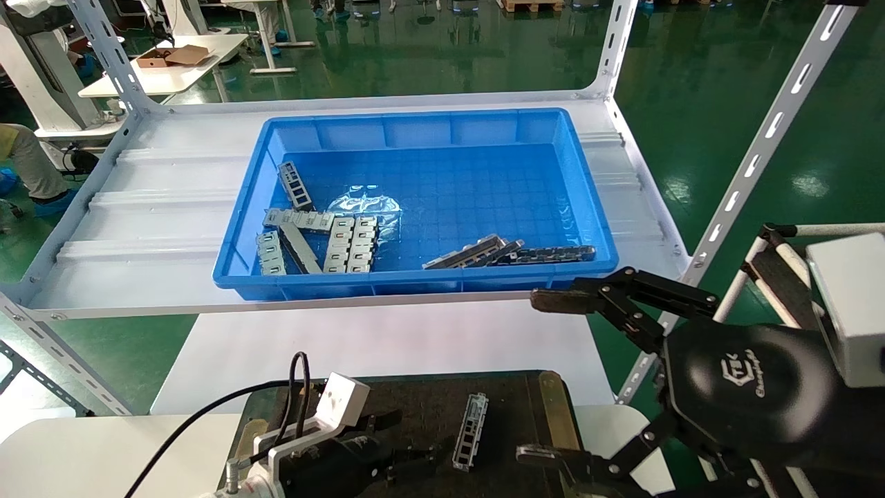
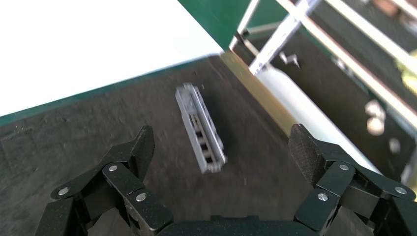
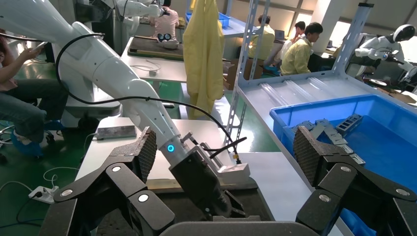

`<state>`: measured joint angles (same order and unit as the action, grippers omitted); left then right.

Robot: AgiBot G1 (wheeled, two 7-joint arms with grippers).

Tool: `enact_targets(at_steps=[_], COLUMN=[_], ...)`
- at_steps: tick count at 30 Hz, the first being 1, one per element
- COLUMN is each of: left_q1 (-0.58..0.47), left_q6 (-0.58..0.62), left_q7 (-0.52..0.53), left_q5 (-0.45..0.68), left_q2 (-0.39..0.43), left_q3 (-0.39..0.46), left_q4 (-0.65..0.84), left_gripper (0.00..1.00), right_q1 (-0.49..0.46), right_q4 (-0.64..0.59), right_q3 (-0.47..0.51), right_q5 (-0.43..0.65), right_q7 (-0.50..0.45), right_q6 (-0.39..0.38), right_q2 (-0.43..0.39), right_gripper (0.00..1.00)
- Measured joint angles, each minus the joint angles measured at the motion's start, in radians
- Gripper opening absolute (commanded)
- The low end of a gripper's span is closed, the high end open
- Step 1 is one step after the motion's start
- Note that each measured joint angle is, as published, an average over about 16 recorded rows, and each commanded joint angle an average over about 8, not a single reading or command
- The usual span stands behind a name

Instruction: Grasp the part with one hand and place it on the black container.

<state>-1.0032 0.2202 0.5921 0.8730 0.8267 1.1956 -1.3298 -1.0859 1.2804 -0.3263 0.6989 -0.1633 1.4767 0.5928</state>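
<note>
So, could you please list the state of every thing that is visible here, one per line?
Slim grey metal channel bar: lying flat on the tray, released.
Flat black tray with brass rim strips: holds one bar.
Deep blue plastic bin: holds several metal parts.
Left end effector: open, above the bar.
Right end effector: open, empty.

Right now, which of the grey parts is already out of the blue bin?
The part lying alone on the black container, just ahead of the open left gripper; all the others lie inside the blue bin.
</note>
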Motion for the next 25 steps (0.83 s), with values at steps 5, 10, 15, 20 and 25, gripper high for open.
enact_targets(at_steps=[5,10,15,20,25], left_q1=[0.02,0.039,0.05,0.052,0.05], left_q6=[0.143,0.284,0.397,0.466,0.5], left_q7=[-0.093,-0.189,-0.262,-0.302,-0.316], left_q5=[-0.032,-0.081,-0.128,-0.154,-0.168], left_q2=[-0.056,-0.107,-0.149,-0.176,-0.192], left_q3=[-0.082,-0.156,-0.209,-0.235,-0.246], left_q4=[0.003,0.011,0.021,0.028,0.031], left_gripper=[1.0,1.0,1.0,1.0,1.0], right_q1=[0.0,0.0,0.0,0.0,0.0], right_q4=[0.0,0.0,0.0,0.0,0.0], right_q3=[0.0,0.0,0.0,-0.001,-0.001], right_q5=[0.0,0.0,0.0,0.0,0.0], right_q7=[0.0,0.0,0.0,0.0,0.0], right_q6=[0.0,0.0,0.0,0.0,0.0], right_q2=[0.0,0.0,0.0,0.0,0.0], right_gripper=[1.0,1.0,1.0,1.0,1.0])
